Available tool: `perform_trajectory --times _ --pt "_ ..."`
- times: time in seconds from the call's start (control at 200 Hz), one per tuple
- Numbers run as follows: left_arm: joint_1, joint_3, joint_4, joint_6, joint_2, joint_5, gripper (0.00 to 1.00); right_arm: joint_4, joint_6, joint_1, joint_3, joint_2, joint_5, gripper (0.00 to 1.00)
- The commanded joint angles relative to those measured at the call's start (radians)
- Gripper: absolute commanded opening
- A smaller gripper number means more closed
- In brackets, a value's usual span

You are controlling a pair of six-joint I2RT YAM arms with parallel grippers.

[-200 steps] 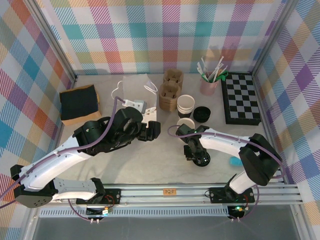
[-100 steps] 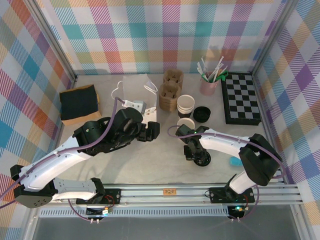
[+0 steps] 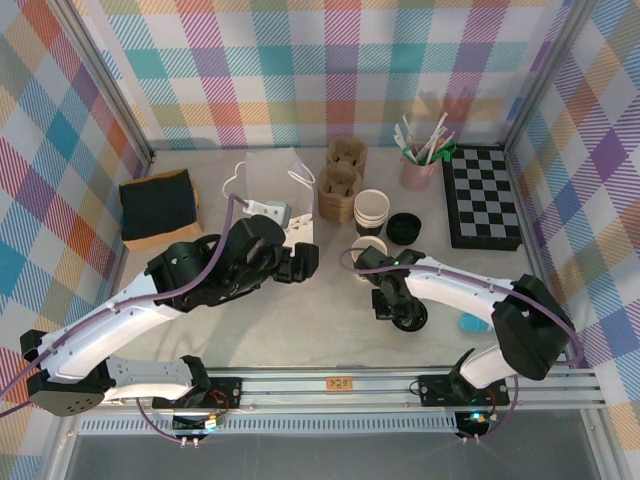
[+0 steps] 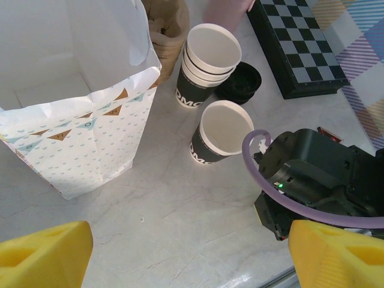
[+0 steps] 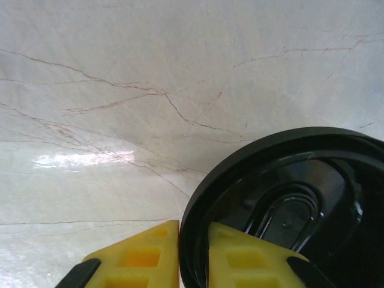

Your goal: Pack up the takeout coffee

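The takeout coffee cup [image 4: 222, 129] [image 3: 368, 247], white at the rim and dark below, stands open-topped on the marble table. Just in front of it, my right gripper [image 5: 193, 228] [image 3: 403, 312] is shut on the rim of a round black lid [image 5: 300, 198] [image 3: 408, 318], one yellow finger outside the rim and one inside. My left gripper [image 4: 192, 258] [image 3: 305, 258] hovers open to the cup's left, nothing between its yellow fingers [image 4: 45, 255]. A white paper bag [image 4: 78, 138] [image 3: 268, 178] stands open behind it.
A stack of lidless cups [image 3: 370, 208] and loose black lids [image 3: 403, 228] sit behind the single cup. Brown cup carriers [image 3: 340, 185], a pink straw holder [image 3: 418, 170], a chessboard [image 3: 482, 195] and a dark napkin pile [image 3: 158, 205] line the back.
My right gripper's jaws have closed tighter on the lid's rim and the arm has shifted slightly right. The left arm has not moved.
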Motion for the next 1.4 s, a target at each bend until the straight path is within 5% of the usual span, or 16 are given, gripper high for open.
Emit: perform_trajectory --times 0.0,0.35,0.645,0.815,0.945,1.15,1.395 --pt "-0.008 0.004 -0.013 0.014 -0.018 -0.025 0.85 -0.056 0.006 0.006 0.044 -0.02 0.02 0.17" --pt "-0.008 0.093 -0.011 0.061 0.027 0.0 0.85 -0.19 -0.052 -0.002 0.206 -0.173 -0.029 0.16" --pt "0.05 0.17 0.138 0.036 0.077 0.228 0.86 -0.055 -0.088 -0.214 0.316 -0.372 -0.486 0.15" --pt "0.134 0.178 0.241 -0.016 0.098 0.425 0.87 0.194 0.031 -0.426 0.295 -0.435 -0.884 0.14" --pt "0.175 0.159 0.315 -0.061 0.105 0.525 0.88 0.457 0.209 -0.521 0.241 -0.454 -1.075 0.14" --pt "0.254 0.027 0.519 -0.199 0.062 0.65 0.9 0.842 0.495 -0.592 0.209 -0.431 -1.195 0.14" --pt "0.276 0.003 0.653 -0.269 0.089 0.711 0.9 1.306 0.851 -0.611 0.216 -0.36 -1.173 0.14"
